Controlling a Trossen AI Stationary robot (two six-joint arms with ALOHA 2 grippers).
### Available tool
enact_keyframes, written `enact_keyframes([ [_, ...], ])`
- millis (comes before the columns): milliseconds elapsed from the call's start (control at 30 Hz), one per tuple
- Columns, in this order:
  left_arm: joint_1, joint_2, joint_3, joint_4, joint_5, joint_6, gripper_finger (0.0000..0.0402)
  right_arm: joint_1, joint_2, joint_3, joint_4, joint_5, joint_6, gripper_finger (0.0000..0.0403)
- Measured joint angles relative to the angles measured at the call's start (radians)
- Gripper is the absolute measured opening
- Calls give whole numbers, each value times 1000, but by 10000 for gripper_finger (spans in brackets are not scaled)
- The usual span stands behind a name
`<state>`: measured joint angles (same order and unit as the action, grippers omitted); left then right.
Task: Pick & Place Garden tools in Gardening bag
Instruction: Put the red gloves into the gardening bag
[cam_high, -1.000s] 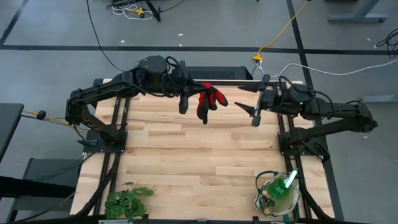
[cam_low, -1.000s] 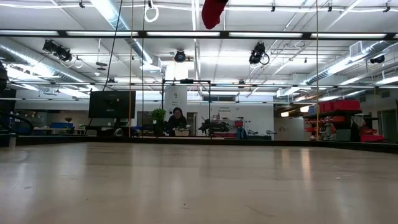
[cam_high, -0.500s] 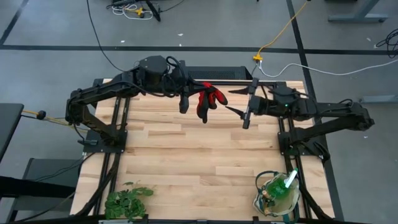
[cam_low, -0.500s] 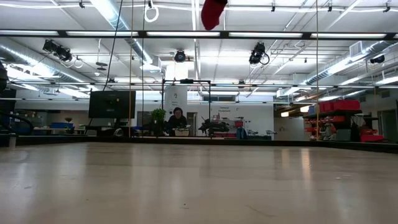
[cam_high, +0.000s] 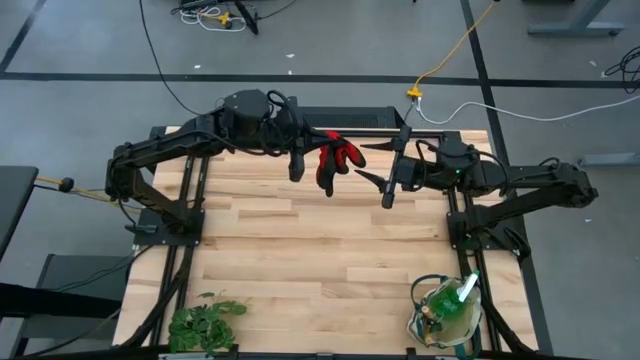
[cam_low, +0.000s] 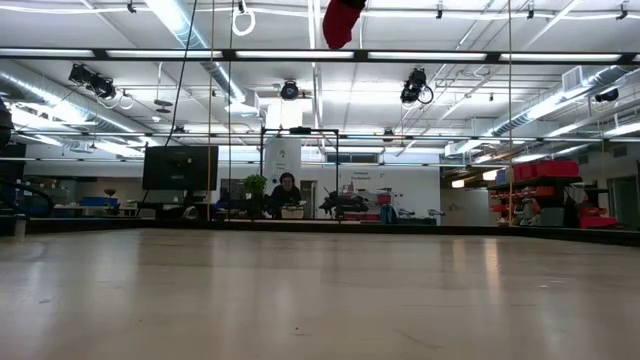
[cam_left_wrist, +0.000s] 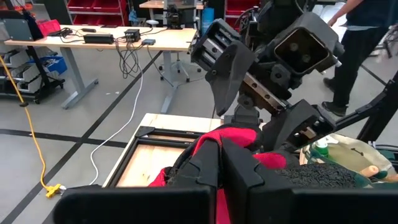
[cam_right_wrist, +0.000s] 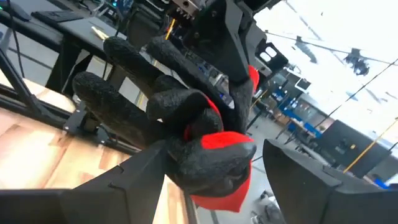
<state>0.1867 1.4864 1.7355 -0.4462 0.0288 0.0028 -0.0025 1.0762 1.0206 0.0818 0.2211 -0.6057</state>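
Pinched shut, the left gripper (cam_high: 312, 158) holds the red-and-black fabric glove (cam_high: 333, 162) aloft over the table's far edge — likely a handover — while the right gripper (cam_high: 378, 165), fingers spread wide, flanks it.

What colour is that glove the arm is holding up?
The glove is red with rough black fingers and palm; the right wrist view shows it best.
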Motion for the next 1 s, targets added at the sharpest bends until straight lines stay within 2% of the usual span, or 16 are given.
enact_keyframes([
  [367,0,0,0,0,0,-18,9,43,41,0,61,85,-200,268],
  [533,0,0,0,0,0,-19,9,47,61,0,68,90,-224,268],
  [733,0,0,0,0,0,-19,8,53,74,0,114,162,-264,268],
  [1000,0,0,0,0,1,-19,10,59,74,0,129,172,-275,268],
])
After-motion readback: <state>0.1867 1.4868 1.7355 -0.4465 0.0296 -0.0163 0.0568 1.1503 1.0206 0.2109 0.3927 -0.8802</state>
